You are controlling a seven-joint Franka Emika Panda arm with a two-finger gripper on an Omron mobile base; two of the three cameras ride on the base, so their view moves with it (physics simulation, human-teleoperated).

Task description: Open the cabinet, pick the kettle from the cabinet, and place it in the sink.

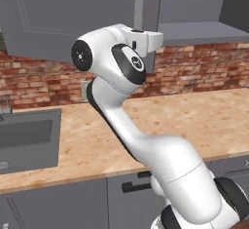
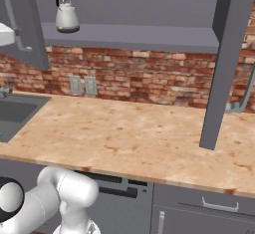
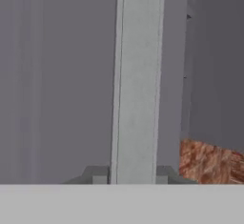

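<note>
Kettle stood upright on the open cabinet's shelf, well right of the tool, which gripped the left door's vertical handle narrowly, far above the sink.

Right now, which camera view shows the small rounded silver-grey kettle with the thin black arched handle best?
The right base view shows it best: the small rounded silver-grey kettle stands whole on the shelf of the wide dark grey cabinet, doors open, black handle and lid plain. In the left base view the open left door blocks that part of the shelf. The hand view looks closely at a light vertical bar handle.
</note>
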